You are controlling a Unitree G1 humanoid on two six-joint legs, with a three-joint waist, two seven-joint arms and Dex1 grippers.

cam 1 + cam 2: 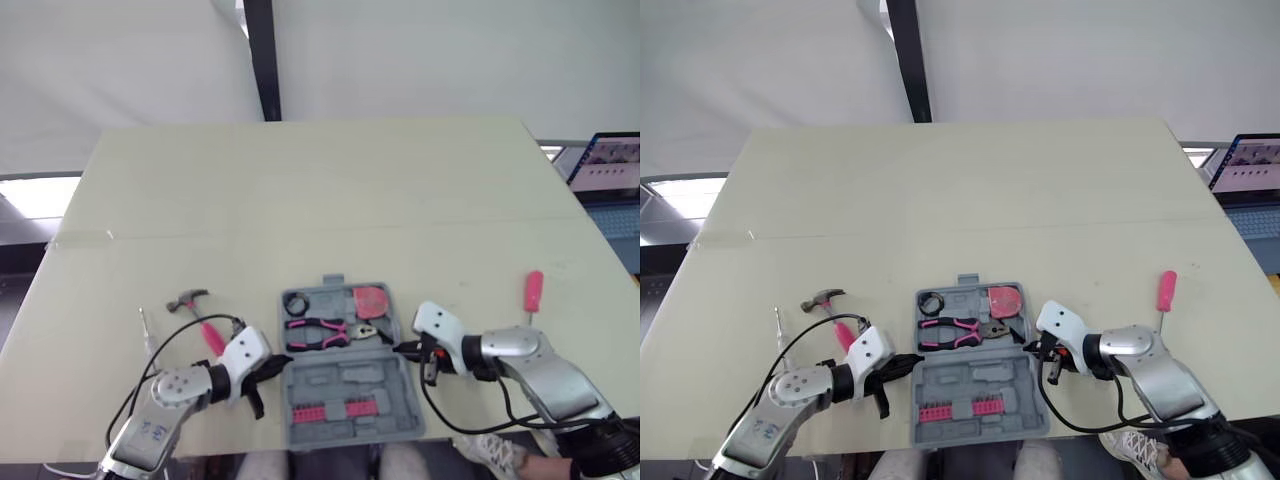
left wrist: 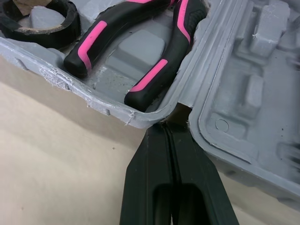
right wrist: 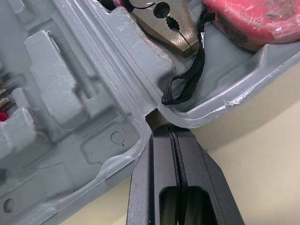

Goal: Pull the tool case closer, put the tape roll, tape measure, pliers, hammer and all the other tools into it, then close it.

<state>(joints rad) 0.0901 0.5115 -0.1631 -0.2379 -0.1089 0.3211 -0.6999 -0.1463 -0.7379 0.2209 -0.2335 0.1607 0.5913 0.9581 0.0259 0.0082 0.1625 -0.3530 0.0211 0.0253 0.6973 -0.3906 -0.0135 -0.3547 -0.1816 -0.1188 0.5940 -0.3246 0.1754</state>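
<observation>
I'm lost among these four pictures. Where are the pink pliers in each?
Left eye view: pliers in the far half of the open grey case, low centre.
Right eye view: pliers, low centre too.
Left wrist view: their handles, beside the black tape roll.
Right wrist view: their metal nose, beside the pink tape measure.
Shared landmark: the case's middle fold.

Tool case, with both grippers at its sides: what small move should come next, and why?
Probably back the left gripper off the tool case toward the hammer. It and the right gripper rest shut at the hinge notches; the case sits near the table edge, holding tape roll, pliers and tape measure, while the hammer lies outside, beside the left arm.
</observation>
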